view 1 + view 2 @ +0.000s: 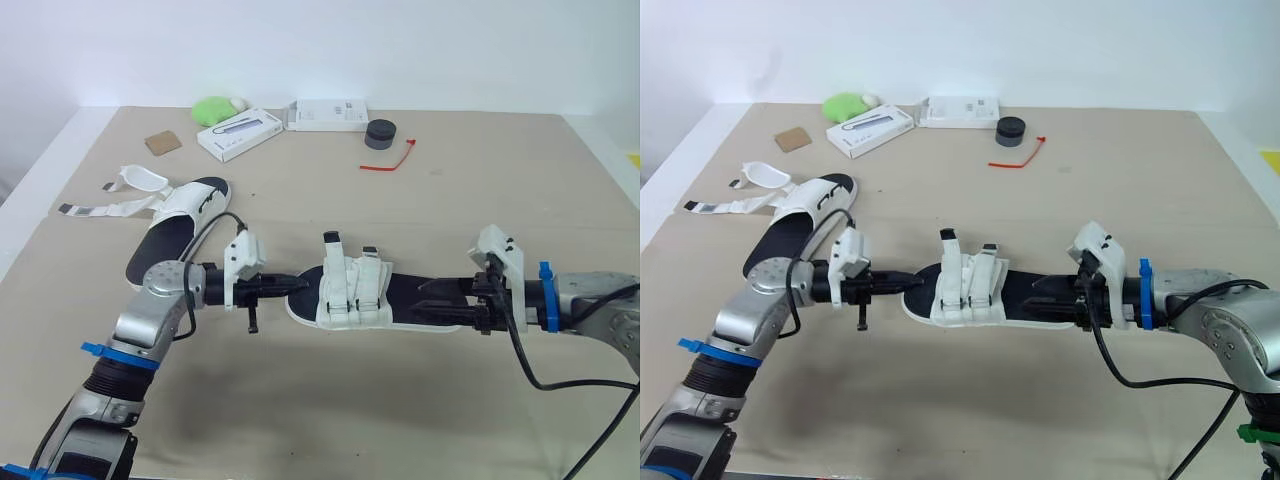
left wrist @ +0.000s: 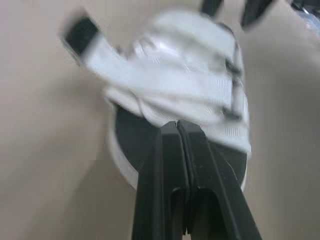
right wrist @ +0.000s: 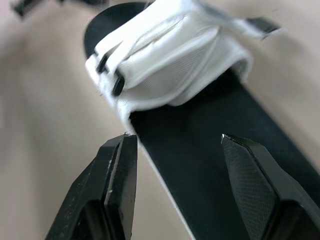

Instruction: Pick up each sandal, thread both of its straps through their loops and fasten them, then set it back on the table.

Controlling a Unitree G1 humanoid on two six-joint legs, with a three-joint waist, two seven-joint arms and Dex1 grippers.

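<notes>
A sandal (image 1: 370, 295) with a black footbed and white straps folded over its middle lies flat at the table's centre. My left gripper (image 1: 292, 284) is shut, its tips touching one end of that sandal; in the left wrist view the fingers (image 2: 167, 150) press together over the footbed's edge. My right gripper (image 3: 175, 140) is open at the other end, its fingers over the footbed. A second sandal (image 1: 185, 225) lies at the left rear, its white straps (image 1: 110, 208) loose and spread on the table.
Along the far edge sit a green object (image 1: 215, 108), two white boxes (image 1: 240, 133) (image 1: 327, 115), a black round puck (image 1: 380, 133), a red tie (image 1: 390, 160) and a brown card (image 1: 163, 142). The table's left edge (image 1: 40, 190) runs near the second sandal.
</notes>
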